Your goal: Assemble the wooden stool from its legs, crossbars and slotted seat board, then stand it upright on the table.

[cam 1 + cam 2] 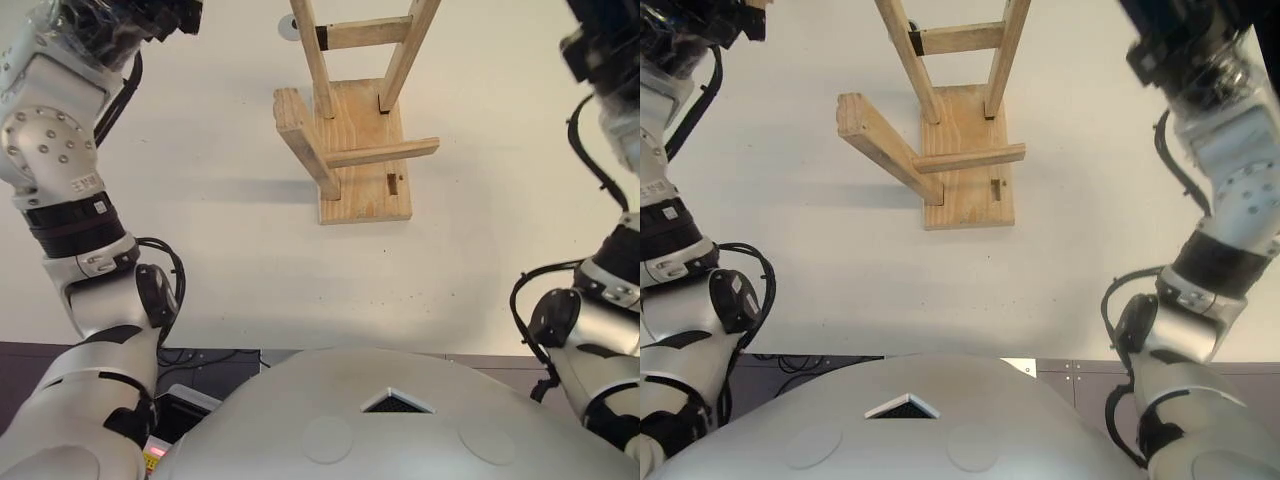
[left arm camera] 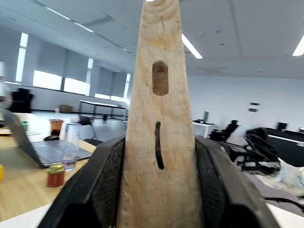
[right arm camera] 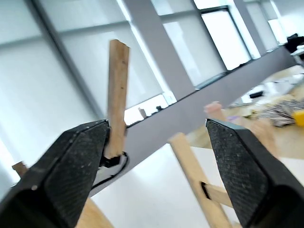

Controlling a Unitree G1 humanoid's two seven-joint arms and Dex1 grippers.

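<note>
**Count**
- Seat board (image 1: pixel 365 200): one. It lies flat on the table (image 1: pixel 200 230), near the far middle.
- Legs: four.
  - Three stand in the board, ends pointing up: far-left leg (image 1: pixel 315 60), far-right leg (image 1: pixel 405 55) and near-left leg (image 1: pixel 305 145).
  - The fourth leg (image 2: pixel 160 114) is off the board.
- Crossbars: two.
  - The upper crossbar (image 1: pixel 365 33) joins the two far legs.
  - The lower crossbar (image 1: pixel 385 153) runs from the near-left leg toward the right. Its right end is free.
- Open slot (image 1: pixel 392 183): one. It sits in the board's near-right corner, just below the free end of the lower crossbar.

**Grippers**
- Left gripper (image 2: pixel 159 166): clamped on the fourth leg.
  - Both fingers (image 2: pixel 102 185) press the leg's sides.
  - The leg rises past the fingertips, with an oval mortise on the facing side.
  - The arm is raised at the table's far left, well apart from the board.
- Right gripper (image 3: pixel 156 127): spread wide.
  - The fingers (image 3: pixel 66 171) are far apart and grip no part.
  - It is held at the far right, to the right of the standing legs and apart from them.

**Surface and room**
- The table is plain white.
- Behind it is an open office with ceiling light strips and tall windows (image 3: pixel 223 33).
- A side desk carries a laptop (image 2: pixel 42 149) and a small jar (image 2: pixel 55 175).
</note>
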